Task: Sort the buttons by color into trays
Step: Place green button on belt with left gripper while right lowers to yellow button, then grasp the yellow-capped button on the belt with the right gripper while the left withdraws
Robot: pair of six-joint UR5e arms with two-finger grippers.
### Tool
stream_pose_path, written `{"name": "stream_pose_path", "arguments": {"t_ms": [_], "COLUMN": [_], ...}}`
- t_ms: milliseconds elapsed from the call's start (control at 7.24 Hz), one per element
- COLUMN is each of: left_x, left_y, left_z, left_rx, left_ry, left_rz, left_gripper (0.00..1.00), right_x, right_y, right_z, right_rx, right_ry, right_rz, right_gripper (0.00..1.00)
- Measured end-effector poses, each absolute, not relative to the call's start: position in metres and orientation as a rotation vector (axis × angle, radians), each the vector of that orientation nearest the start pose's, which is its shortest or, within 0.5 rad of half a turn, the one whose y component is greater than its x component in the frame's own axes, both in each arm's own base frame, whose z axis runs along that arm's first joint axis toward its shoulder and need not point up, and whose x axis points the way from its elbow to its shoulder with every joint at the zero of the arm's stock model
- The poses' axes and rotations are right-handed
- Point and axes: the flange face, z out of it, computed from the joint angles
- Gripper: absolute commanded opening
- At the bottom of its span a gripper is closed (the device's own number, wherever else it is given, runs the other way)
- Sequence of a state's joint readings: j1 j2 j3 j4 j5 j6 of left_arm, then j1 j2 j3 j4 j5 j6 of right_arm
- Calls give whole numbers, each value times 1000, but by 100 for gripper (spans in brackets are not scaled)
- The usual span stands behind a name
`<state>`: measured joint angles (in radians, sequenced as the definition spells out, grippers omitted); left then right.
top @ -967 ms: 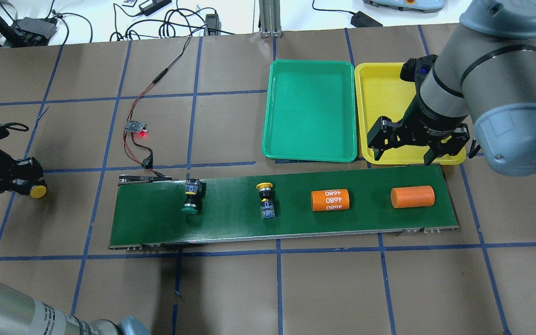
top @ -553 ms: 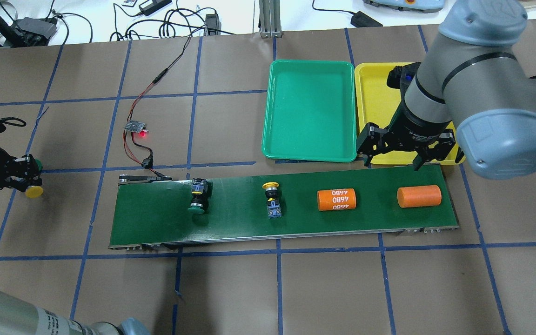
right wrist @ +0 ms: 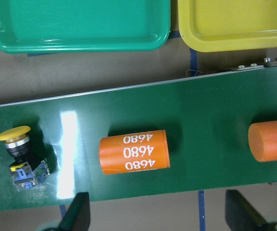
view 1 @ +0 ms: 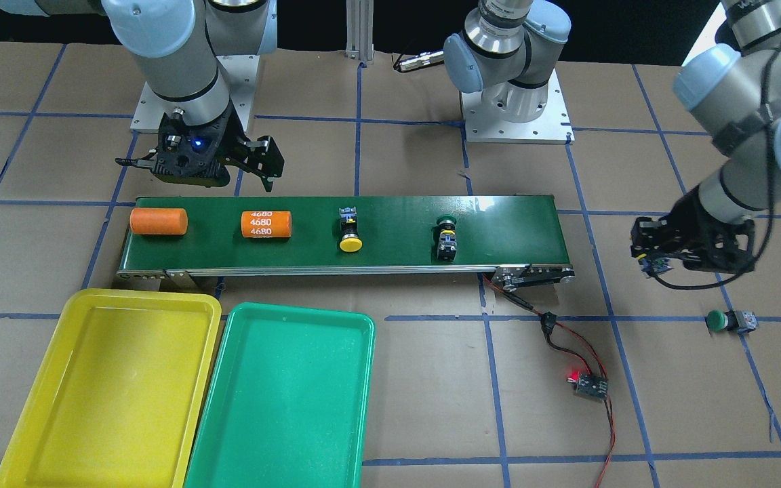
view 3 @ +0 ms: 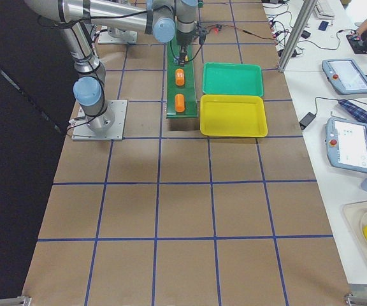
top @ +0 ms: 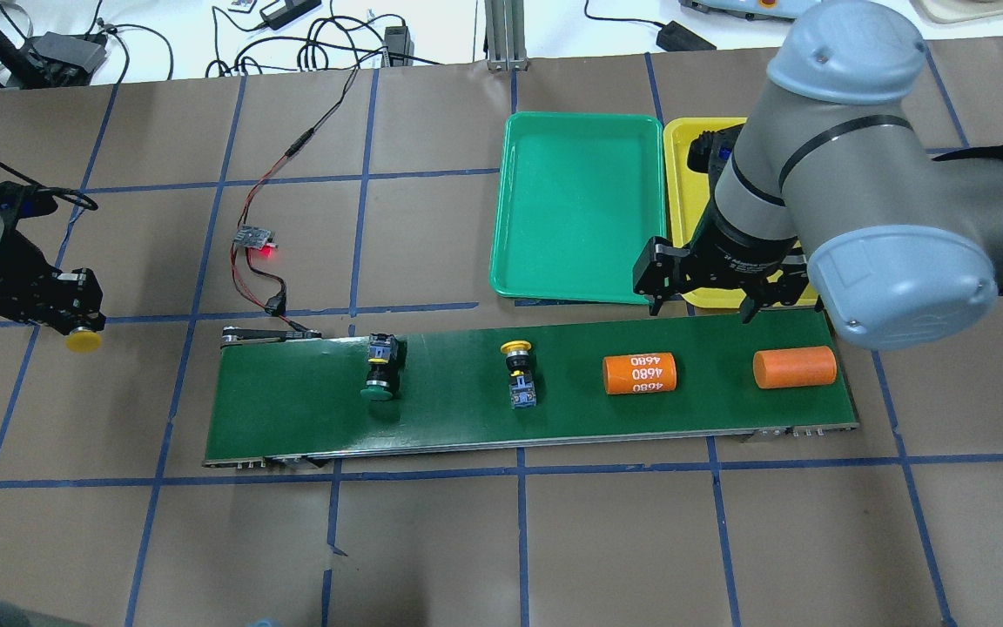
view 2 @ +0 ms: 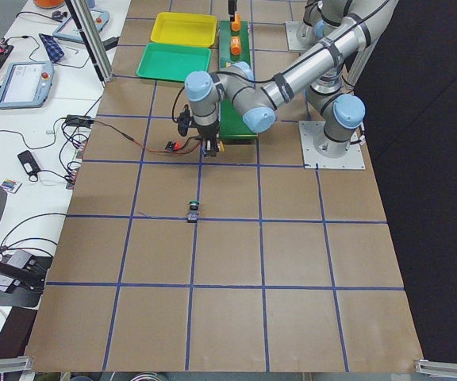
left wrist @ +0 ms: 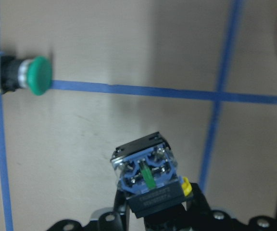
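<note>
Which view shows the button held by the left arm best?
Left wrist: the button is close and sharp, blue body end-on, yellow sliver behind. Overhead shows only its yellow cap; front-facing, a bit of blue body; side views, nothing clear.

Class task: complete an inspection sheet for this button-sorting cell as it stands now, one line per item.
Surface: brown paper table with blue tape grid.
Job's things: belt green button and belt yellow button lie on the conveyor belt; loose green button lies on the table; green tray and yellow tray empty.
Clutter: marked orange cylinder and plain orange cylinder on the belt.
Grippers: left gripper shut on held yellow button; right gripper open, empty, over the belt's cylinder end.
Cables: red-black wire from the belt end to a small board with a red light.
Surroundings: teach pendant, bench cables.
</note>
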<state>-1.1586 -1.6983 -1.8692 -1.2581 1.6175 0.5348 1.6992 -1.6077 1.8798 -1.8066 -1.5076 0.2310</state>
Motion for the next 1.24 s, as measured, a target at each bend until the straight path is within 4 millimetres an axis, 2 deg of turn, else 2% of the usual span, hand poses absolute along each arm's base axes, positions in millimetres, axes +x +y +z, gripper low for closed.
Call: {"name": "stream_pose_path", "arguments": {"t_ms": [138,276,414,829,967,1105,1243], "left_x": [24,-17,-42,-71,-82,-89,-93], "left_y": [-494,-476,-459,-433,-430,-430,-429], "left_z": [316,313,307,270,262,258,256], "left_rx": [368,486,547,565,568,575,580], "left_ry": [3121,3101,3090,3089,3083,3078,3074], "left_rz": [206,212,217,201,187,175,173], "left_gripper": [0,0,0,0,20,99,100], "right_x": [207,222,241,286,302,313,317], "right_y": [-439,-439,-438,-432,-429,-428,-427], "right_z": [375,368,359,327,308,291,278], "right_rx": [168,160,151,139,100,72,57], "right_ry": [3077,3077,3078,3088,3099,3110,3120], "right_rz": [45,37,32,73,107,132,154], "right_gripper": [100,100,100,100,100,100,100]}}
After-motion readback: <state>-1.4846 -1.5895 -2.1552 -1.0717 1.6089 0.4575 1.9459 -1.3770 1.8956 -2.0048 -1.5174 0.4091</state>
